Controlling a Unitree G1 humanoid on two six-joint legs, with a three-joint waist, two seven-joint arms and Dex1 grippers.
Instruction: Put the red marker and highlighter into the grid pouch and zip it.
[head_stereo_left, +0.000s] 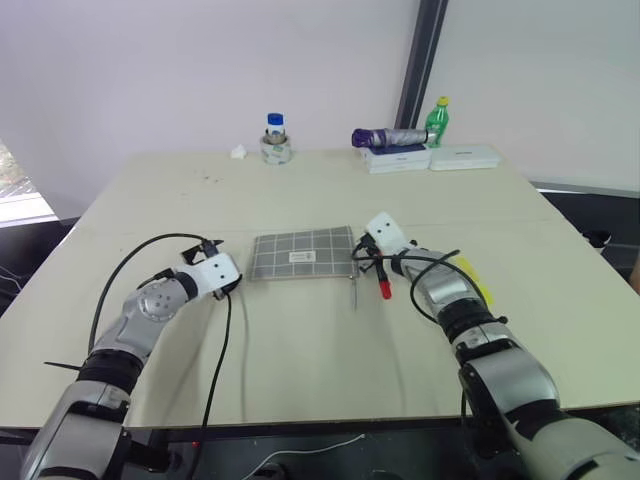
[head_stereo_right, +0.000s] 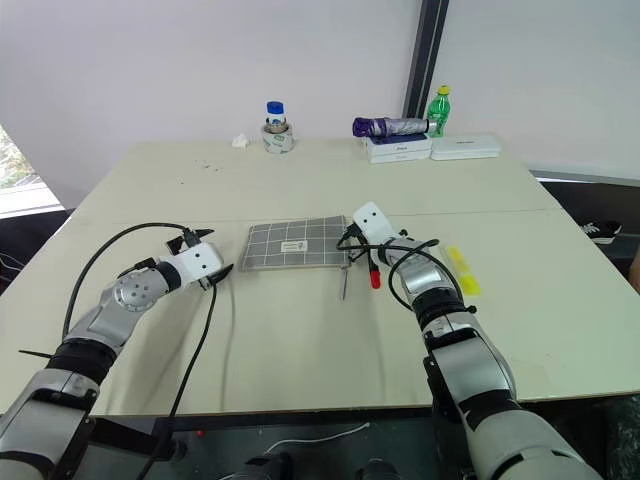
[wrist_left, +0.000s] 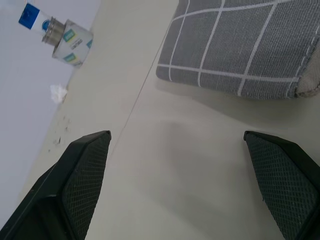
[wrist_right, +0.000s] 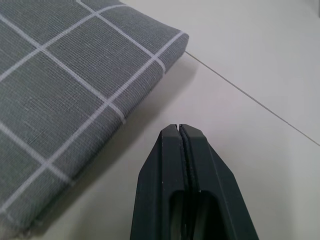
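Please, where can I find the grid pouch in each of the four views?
Left eye view: grid pouch at table centre, between the grippers.
Right eye view: centre.
Left wrist view: its corner, upper right.
Right wrist view: its corner, upper left.
Shared landmark: its white grid lines.

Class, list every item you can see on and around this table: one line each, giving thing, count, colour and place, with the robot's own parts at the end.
grid pouch: 1, grey with white lines, table centre.
red marker: 1, black with red cap, just right of the pouch.
highlighter: 1, yellow, right of the marker.
jar: 1, clear with blue lid, far edge.
white scrap: 1, left of the jar.
purple bundle: 1, on the white boxes.
white boxes: 2, far right edge.
green bottle: 1, behind the boxes.
table: 1, beige.
left gripper: 1, black fingers, open, left of the pouch.
right gripper: 1, shut, at the pouch's right corner.
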